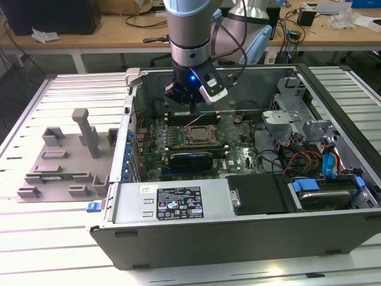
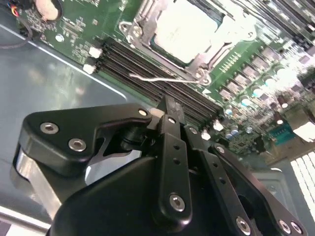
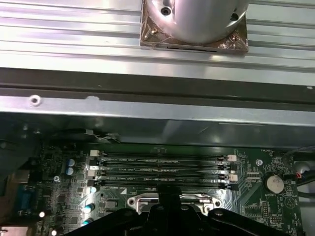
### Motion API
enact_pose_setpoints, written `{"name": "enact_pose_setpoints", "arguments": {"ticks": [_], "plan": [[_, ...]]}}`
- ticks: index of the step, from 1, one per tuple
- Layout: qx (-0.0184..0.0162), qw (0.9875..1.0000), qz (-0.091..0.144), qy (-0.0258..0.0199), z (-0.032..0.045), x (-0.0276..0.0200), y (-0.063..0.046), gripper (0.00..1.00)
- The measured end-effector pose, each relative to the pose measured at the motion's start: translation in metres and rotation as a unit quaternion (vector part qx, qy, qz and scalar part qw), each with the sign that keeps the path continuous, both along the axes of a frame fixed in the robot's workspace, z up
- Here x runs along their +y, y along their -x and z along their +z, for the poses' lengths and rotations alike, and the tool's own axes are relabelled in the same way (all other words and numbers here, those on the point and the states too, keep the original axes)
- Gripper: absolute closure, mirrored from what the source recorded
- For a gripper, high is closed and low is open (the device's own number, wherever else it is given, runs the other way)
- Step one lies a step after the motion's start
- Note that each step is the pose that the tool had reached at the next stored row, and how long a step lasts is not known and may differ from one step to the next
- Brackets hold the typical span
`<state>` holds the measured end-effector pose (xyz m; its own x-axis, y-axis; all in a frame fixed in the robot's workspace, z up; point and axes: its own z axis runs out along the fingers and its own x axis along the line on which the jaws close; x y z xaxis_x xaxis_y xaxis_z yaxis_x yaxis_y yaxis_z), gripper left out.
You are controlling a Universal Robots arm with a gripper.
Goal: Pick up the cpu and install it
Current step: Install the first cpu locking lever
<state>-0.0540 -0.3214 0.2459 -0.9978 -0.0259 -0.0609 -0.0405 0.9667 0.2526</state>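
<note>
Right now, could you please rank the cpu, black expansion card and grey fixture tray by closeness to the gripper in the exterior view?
1. cpu, in its socket near the gripper.
2. black expansion card, past the socket.
3. grey fixture tray, beside the case, exterior view's left.

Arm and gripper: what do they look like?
The arm is a silver-grey tube with a light-blue band and a black wrist carrying a blue light; black cables loop beside it. The gripper is black, built of linked bars with silver screws.

The cpu [image 2: 189, 27] runs off the second wrist view's edge; the first wrist view's gripper [image 3: 168, 196] hides most of the socket [image 3: 140, 201].
</note>
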Motion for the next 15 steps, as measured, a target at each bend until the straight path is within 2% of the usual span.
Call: {"name": "enact_pose_setpoints", "arguments": {"ticks": [2, 3, 10, 15], "plan": [[0.0000, 1.0000, 0.000, 0.0000, -0.0029, 0.0000, -0.002, 0.89], [0.0000, 1.0000, 0.000, 0.0000, -0.0073, 0.0000, -0.006, 0.89], [0.0000, 1.0000, 0.000, 0.0000, -0.0111, 0.0000, -0.009, 0.89], [0.0000, 1.0000, -0.003, 0.0001, -0.0175, 0.0000, -0.009, 0.89]]}}
